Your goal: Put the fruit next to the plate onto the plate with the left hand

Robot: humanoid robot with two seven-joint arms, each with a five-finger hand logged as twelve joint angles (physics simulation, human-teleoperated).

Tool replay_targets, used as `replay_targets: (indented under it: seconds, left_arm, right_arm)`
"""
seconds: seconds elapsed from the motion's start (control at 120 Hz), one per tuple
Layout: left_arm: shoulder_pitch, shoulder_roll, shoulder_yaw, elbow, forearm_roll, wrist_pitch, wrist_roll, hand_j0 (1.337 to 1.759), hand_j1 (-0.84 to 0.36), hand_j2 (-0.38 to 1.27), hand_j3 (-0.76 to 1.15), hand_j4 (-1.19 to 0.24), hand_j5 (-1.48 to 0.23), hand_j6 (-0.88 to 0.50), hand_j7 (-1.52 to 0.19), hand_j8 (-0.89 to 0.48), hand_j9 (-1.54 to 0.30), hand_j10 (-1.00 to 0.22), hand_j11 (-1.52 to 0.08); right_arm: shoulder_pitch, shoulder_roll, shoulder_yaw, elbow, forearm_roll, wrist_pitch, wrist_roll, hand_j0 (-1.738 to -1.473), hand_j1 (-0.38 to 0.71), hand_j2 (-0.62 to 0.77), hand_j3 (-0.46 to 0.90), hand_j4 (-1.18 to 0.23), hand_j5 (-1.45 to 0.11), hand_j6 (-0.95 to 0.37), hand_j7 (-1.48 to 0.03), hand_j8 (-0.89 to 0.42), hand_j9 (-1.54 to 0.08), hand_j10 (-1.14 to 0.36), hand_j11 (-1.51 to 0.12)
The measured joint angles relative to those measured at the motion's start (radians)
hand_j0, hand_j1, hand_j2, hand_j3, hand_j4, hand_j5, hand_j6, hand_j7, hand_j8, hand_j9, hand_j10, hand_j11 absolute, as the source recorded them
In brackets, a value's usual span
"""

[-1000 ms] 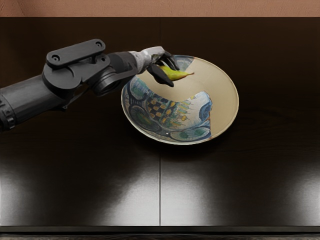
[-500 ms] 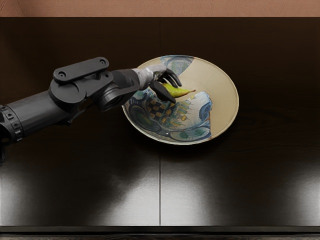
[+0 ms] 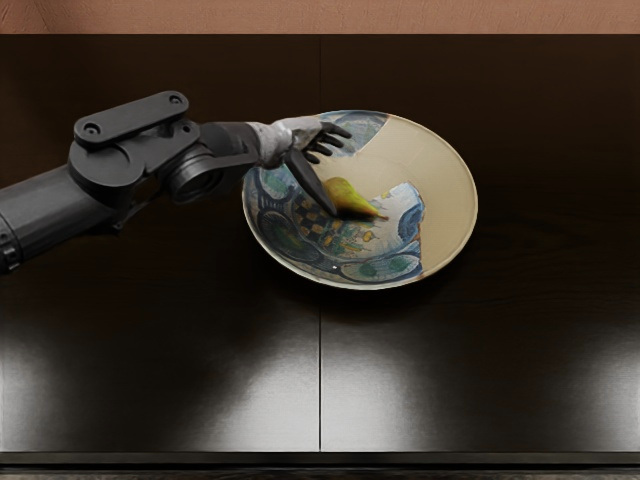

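The table (image 3: 480, 350) is dark and glossy, with 1 vertical seam at centre and pale reflections toward the front edge. The wall (image 3: 320, 15) shows as a reddish-brown strip along the top.

The single head view looks down at a slant from the near side of the dark table (image 3: 480, 350), facing its far edge, where a reddish-brown strip (image 3: 320, 16) of background runs along the top. It stands near enough that the table fills almost the whole frame (the plate (image 3: 445, 170) sits a little far of centre), and the left arm (image 3: 60, 205) enters from the left edge.
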Motion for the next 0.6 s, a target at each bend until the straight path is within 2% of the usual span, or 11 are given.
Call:
replay_targets:
  seconds: [0.075,0.175,0.308,0.45,0.5,0.6]
  left_arm:
    - [-0.002,0.071,-0.035,-0.027,-0.074,-0.072,0.0,1.658,0.24,0.02,0.0,-0.1,-0.13,-0.09,-0.13,-0.08,-0.13,-0.09,-0.13]
    - [0.001,0.184,-0.089,-0.102,-0.184,-0.185,0.0,1.658,0.28,0.02,0.0,-0.06,-0.08,-0.06,-0.08,-0.06,-0.08,-0.06,-0.08]
    - [0.019,0.364,-0.136,-0.188,-0.436,-0.378,0.0,1.658,0.31,0.01,0.0,-0.04,-0.05,-0.04,-0.05,-0.03,-0.05,-0.04,-0.05]
    - [0.073,0.531,-0.149,-0.284,-0.563,-0.436,0.001,1.658,0.32,0.01,0.0,-0.02,-0.03,-0.02,-0.03,-0.02,-0.03,-0.02,-0.03]
    - [0.105,0.552,-0.156,-0.307,-0.578,-0.444,0.001,1.658,0.33,0.01,0.0,-0.02,-0.03,-0.02,-0.03,-0.02,-0.03,-0.02,-0.03]
    - [0.126,0.566,-0.164,-0.33,-0.594,-0.452,0.001,1.658,0.33,0.0,0.0,-0.02,-0.02,-0.01,-0.02,-0.01,-0.02,-0.01,-0.02]
  right_arm:
    - [0.0,0.0,0.0,0.0,0.0,0.0,0.0,-1.658,-0.33,0.0,0.0,-0.02,-0.02,-0.02,-0.02,-0.02,-0.02,-0.02,-0.02]
    - [0.0,0.0,0.0,0.0,0.0,0.0,0.0,-1.658,-0.33,0.0,0.0,-0.02,-0.02,-0.02,-0.02,-0.02,-0.02,-0.02,-0.02]
    - [0.0,0.0,0.0,0.0,0.0,0.0,0.0,-1.658,-0.33,0.0,0.0,-0.02,-0.02,-0.02,-0.02,-0.02,-0.02,-0.02,-0.02]
    - [0.0,0.0,0.0,0.0,0.0,0.0,0.0,-1.658,-0.33,0.0,0.0,-0.02,-0.02,-0.02,-0.02,-0.02,-0.02,-0.02,-0.02]
    - [0.0,0.0,0.0,0.0,0.0,0.0,0.0,-1.658,-0.33,0.0,0.0,-0.02,-0.02,-0.02,-0.02,-0.02,-0.02,-0.02,-0.02]
    - [0.0,0.0,0.0,0.0,0.0,0.0,0.0,-1.658,-0.33,0.0,0.0,-0.02,-0.02,-0.02,-0.02,-0.02,-0.02,-0.02,-0.02]
